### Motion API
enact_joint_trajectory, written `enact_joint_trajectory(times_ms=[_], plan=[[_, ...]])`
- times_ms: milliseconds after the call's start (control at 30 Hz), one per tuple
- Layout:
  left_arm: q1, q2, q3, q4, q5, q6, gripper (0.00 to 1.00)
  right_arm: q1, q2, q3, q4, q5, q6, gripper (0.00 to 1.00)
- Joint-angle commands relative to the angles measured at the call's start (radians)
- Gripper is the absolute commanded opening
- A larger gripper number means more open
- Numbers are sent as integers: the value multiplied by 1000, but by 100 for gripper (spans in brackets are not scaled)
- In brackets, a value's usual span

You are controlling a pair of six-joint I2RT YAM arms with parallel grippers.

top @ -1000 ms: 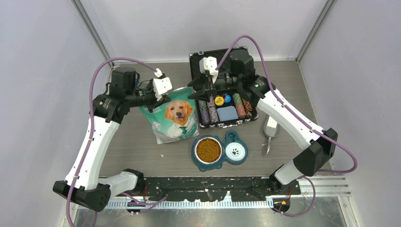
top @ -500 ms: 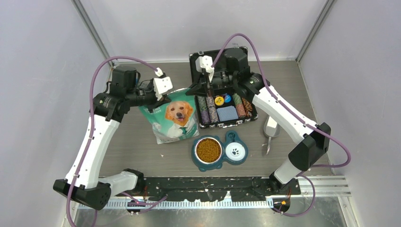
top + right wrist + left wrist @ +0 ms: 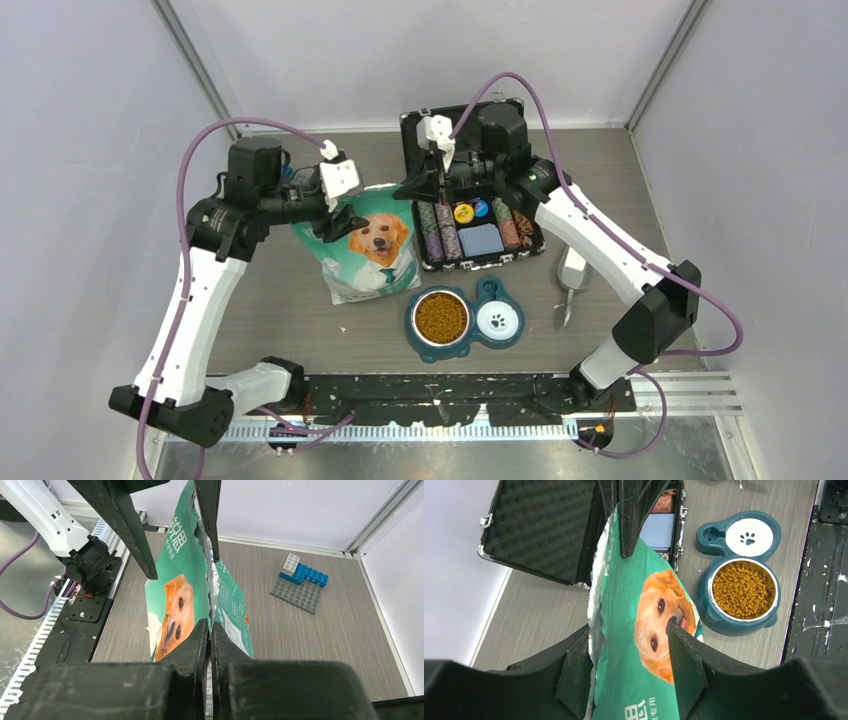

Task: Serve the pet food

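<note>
The pet food point(image 3: 441, 317) is a heap of orange-brown kibble filling the steel bowl of a teal double feeder point(image 3: 474, 296), also in the left wrist view as pet food point(image 3: 743, 590). The teal dog-printed bag point(image 3: 368, 250) stands left of the feeder. My right gripper point(image 3: 210, 630) is shut on the bag point(image 3: 180, 580) at its top edge, seen from above as the right gripper point(image 3: 407, 190). My left gripper point(image 3: 629, 667) is open, its fingers astride the bag point(image 3: 634, 610) near the top left corner, and shows from above as the left gripper point(image 3: 338, 222).
An open black case point(image 3: 470, 215) with rows of poker chips sits behind the feeder. A metal scoop point(image 3: 571, 277) lies to the right. The feeder's white paw-print bowl point(image 3: 497, 320) is empty. Blue and grey toy bricks point(image 3: 300, 582) lie on the table's left side.
The right gripper has shut on the bag's top edge. The left gripper, shut on the bag before, has opened and let go, and its arm has shifted slightly left.
</note>
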Motion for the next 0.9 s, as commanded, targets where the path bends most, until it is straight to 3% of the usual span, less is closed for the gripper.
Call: enact_joint_trajectory(times_ms=[0, 200, 333, 500, 667, 767, 867], plan=[[-3, 14, 17, 41, 9, -22, 54, 6, -73, -7, 84, -36, 41, 5], [-3, 63, 71, -1, -15, -3, 28, 6, -91, -23, 100, -55, 44, 5], [-3, 74, 96, -16, -7, 6, 0, 6, -89, -22, 104, -54, 50, 5], [-3, 56, 88, -38, 17, 49, 0, 6, -90, -24, 104, -20, 55, 5], [-3, 63, 107, -104, -63, 78, 0, 6, -106, -30, 105, 0, 56, 5], [-3, 54, 104, -167, -87, 119, 28, 6, -117, -38, 104, 10, 55, 5], [-2, 16, 48, -121, -145, 126, 33, 5, -124, -41, 104, 12, 60, 5]])
